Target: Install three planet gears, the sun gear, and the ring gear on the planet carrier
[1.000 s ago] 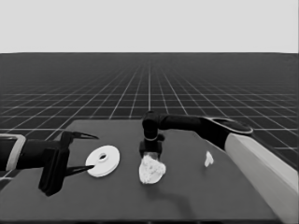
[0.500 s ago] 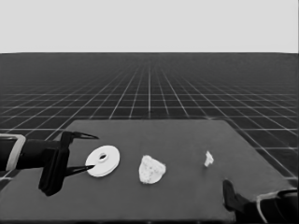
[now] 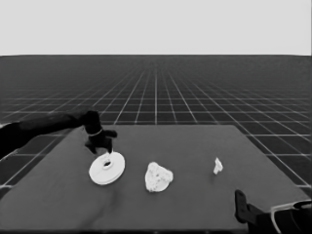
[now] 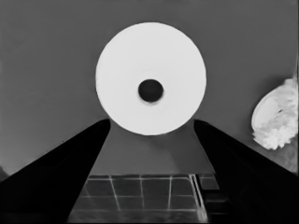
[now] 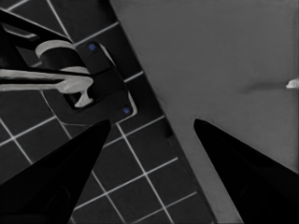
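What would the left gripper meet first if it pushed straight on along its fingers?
Most likely the larger round part: the left gripper points at it, open fingers level with its near edge. The height gap is unclear.

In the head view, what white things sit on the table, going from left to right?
The larger round part with the left gripper over it → the lumpy gear stack → the thin white piece.
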